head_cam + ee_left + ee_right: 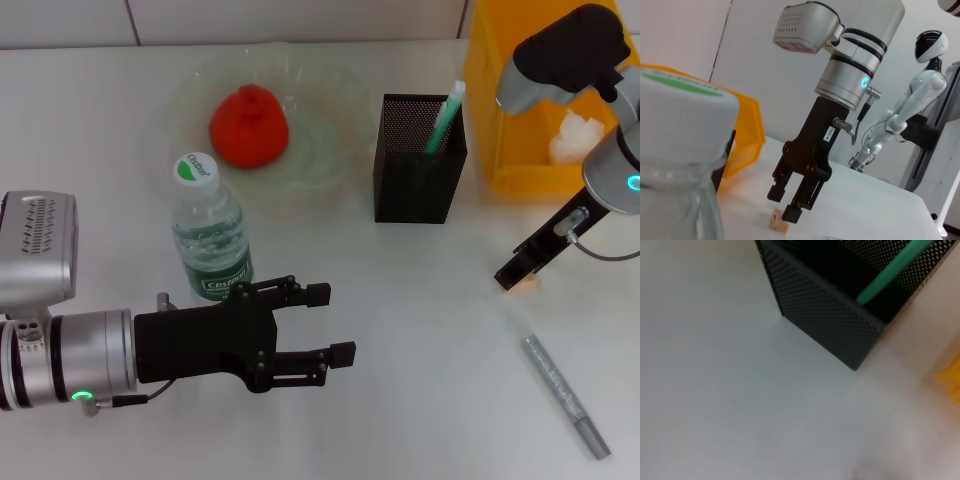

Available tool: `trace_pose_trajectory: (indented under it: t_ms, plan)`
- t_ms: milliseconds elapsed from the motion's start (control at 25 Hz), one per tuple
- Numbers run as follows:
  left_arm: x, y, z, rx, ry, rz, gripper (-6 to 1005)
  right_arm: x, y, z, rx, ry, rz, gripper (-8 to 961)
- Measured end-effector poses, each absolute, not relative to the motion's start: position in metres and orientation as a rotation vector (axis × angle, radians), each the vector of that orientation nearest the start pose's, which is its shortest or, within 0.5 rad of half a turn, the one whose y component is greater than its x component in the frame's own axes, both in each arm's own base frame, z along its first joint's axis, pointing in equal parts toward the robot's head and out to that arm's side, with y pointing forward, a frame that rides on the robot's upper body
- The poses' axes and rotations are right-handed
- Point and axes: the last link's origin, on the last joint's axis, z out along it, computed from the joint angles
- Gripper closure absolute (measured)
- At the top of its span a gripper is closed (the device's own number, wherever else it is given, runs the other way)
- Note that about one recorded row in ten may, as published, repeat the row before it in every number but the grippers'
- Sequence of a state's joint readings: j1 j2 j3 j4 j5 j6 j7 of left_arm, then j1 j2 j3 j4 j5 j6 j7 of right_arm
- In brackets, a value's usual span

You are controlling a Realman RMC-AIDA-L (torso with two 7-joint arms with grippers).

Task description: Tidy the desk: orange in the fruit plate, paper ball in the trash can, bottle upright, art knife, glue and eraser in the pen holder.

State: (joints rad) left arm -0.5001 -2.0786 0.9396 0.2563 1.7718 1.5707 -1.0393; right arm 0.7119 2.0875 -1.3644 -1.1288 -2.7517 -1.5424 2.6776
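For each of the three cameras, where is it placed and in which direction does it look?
Head view: high on the robot, looking down at the desk; both arms show.
Left wrist view: beside the bottle, facing the right pincer above the eraser.
Right wrist view: above the desk, facing the pen holder; no arm shows.
Shared: head and right wrist both show the green glue.

White desk (400, 330) with plate (330, 150), bottle (210, 235), pen holder (418, 170), bin (510, 150), eraser (527, 284), knife (566, 397).

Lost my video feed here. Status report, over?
Right pincer open, poised over eraser. Left pincer open, idle beside upright bottle. Art knife loose on desk. Nothing blocking.
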Motion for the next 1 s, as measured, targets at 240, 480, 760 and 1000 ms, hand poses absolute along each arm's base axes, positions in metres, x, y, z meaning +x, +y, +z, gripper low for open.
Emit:
trace_pose_trajectory:
  t_ms: [240,480,760,1000]
  plan:
    - [-0.266,0.263,-0.073,-2.868,-0.600,-0.929,197,0.206,0.367,-0.023,-2.457,1.098,-0.706,348]
    - [-0.266,0.264,-0.073,-2.867,-0.600,-0.929,197,0.207,0.367,-0.024,-2.457,1.100,-0.705,378]
    - [-0.266,0.264,-0.073,-2.866,-0.601,-0.923,197,0.209,0.366,-0.026,-2.458,1.107,-0.715,414]
    - [-0.266,0.265,-0.073,-2.864,-0.602,-0.920,197,0.209,0.366,-0.026,-2.459,1.105,-0.716,451]
